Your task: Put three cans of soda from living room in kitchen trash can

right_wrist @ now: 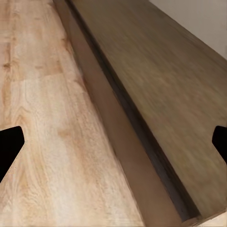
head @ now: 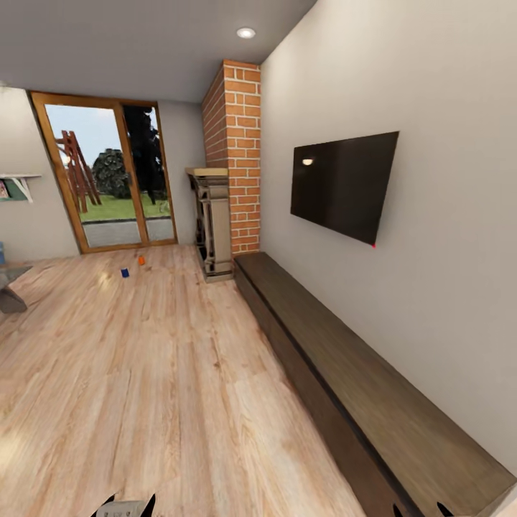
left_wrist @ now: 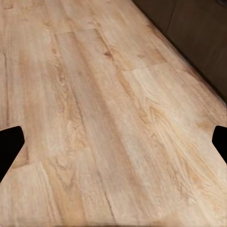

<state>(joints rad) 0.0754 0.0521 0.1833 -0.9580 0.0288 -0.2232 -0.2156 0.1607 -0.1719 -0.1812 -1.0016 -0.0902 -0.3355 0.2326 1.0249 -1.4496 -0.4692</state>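
Note:
Far across the light wood floor (head: 143, 373) stand two small soda cans, a dark blue can (head: 124, 273) and an orange can (head: 141, 261) just behind it, near the glass door. The second orange can and the trash can are out of view. My left gripper (head: 123, 504) peeks in at the head view's lower edge. In the left wrist view the left gripper (left_wrist: 113, 142) is open over bare planks, holding nothing. My right gripper (right_wrist: 113, 142) is open too, hanging over the edge where the floor meets the low bench (right_wrist: 161, 85).
A long dark wooden bench (head: 373, 402) runs along the right wall under a black TV (head: 345, 183). A brick chimney with fireplace (head: 215, 222) stands past it. A wood-framed glass door (head: 108, 179) closes the far end. A grey furniture corner (head: 8, 298) pokes in at the left.

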